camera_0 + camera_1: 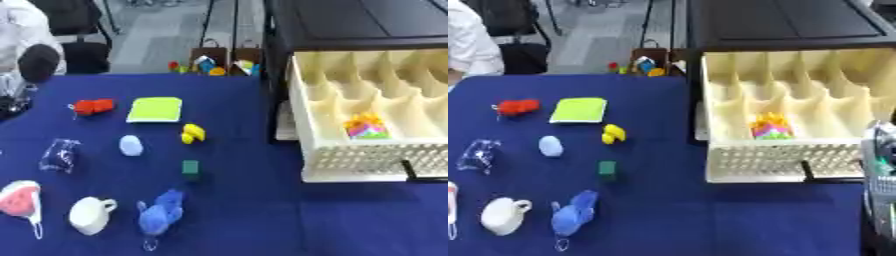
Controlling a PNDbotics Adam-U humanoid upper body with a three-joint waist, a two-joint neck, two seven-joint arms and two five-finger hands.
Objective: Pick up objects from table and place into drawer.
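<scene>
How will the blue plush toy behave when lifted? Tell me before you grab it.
The blue plush toy looks soft and stuffed, so it is probably light and would sag when held. It lies flat on the blue cloth, so rolling seems unlikely.

The room is evenly lit from above — bright, no hard glare. Shadows are soft and short: a dim strip lies on the blue counter (245,210) under the front of the cream drawer (372,160), toward 5 o'clock. Both views are blurred all over; small things lose their edges. The dark cabinet (789,22) at 1 o'clock shows a faint sheen — nothing more.
</scene>
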